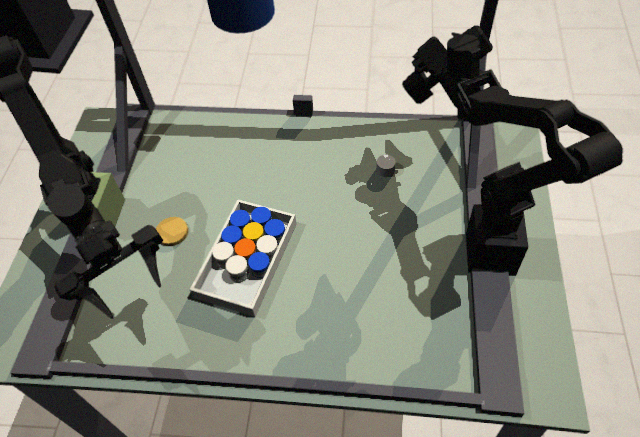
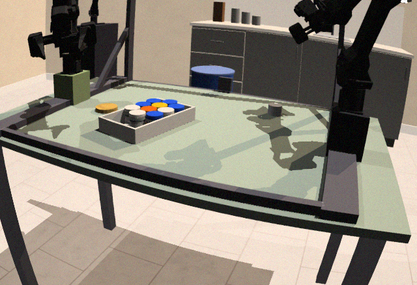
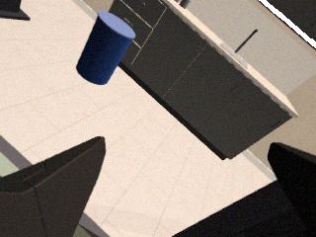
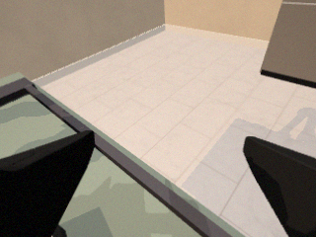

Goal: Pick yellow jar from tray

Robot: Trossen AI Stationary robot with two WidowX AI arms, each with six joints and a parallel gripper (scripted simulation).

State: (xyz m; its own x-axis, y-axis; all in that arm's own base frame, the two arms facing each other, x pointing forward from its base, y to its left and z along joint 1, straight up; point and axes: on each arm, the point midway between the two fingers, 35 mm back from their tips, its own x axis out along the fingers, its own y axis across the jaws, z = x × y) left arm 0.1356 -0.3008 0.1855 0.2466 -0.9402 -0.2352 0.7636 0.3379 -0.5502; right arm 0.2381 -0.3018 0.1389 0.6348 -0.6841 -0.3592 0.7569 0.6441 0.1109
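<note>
The yellow jar (image 1: 253,230) (image 2: 159,105) sits in the tray (image 1: 222,303) (image 2: 117,129), left of centre.
Its neighbours include blue, white and orange caps; the left gripper (image 1: 439,62) (image 2: 309,14) (image 3: 186,146), far right, and right gripper (image 1: 135,301) (image 2: 62,47) (image 4: 169,137), left, both hold their fingers apart.

Kitchen-type room: dark drawer cabinets (image 2: 269,69) (image 3: 163,69) are lining the wall under a pale countertop (image 2: 235,26), canisters (image 2: 245,17) standing on top, lit upper cupboards hanging above; robot work cell (image 1: 268,381) (image 2: 161,174) occupying the foreground.
</note>
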